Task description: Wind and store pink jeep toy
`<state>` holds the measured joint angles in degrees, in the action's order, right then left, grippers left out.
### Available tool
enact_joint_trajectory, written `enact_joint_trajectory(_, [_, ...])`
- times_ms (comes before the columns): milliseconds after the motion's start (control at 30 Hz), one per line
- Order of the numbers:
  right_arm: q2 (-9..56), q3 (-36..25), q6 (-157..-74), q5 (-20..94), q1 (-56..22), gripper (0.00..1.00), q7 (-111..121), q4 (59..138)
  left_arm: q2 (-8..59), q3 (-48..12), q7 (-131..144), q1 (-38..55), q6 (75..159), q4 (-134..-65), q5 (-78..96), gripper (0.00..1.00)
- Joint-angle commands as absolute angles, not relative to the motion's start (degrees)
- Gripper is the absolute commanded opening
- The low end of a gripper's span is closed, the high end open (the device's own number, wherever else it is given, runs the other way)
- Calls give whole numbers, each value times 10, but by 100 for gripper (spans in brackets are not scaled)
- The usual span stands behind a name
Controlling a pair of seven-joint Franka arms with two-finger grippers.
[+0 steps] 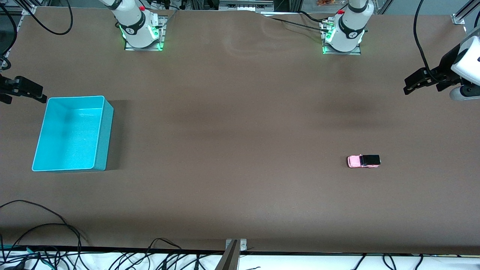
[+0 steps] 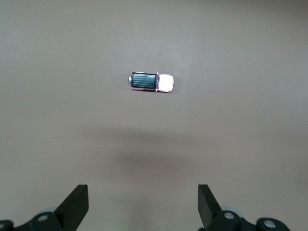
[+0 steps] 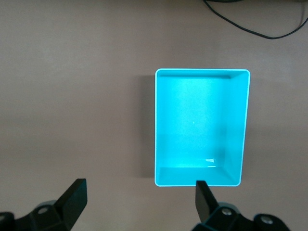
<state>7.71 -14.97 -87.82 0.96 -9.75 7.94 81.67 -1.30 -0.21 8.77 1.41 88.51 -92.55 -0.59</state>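
Note:
The pink jeep toy (image 1: 363, 161), tiny with a black rear roof, sits on the brown table toward the left arm's end. It also shows in the left wrist view (image 2: 152, 82). The turquoise bin (image 1: 103, 138) stands empty toward the right arm's end and shows in the right wrist view (image 3: 202, 71). My left gripper (image 1: 409, 87) hovers high over the table top at the left arm's end, open and empty (image 2: 143, 204). My right gripper (image 1: 40, 96) hovers high beside the bin, open and empty (image 3: 139, 199).
Black cables (image 1: 56, 232) lie along the table's edge nearest the front camera, beside a metal bracket (image 1: 235, 247). A cable (image 3: 250, 24) runs near the bin. The arm bases (image 1: 142, 33) stand at the table's edge farthest from the front camera.

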Motion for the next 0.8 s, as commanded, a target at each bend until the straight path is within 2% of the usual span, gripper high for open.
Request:
enact_joint_trajectory(0, [75, -146, -864, 1, -97, 100, 76, 814, -4, -6, 93, 12, 868, -904, -22, 100])
enact_joint_trajectory(767, [77, -146, -864, 3, -97, 100, 81, 814, -4, -5, 93, 12, 868, -904, -23, 100])
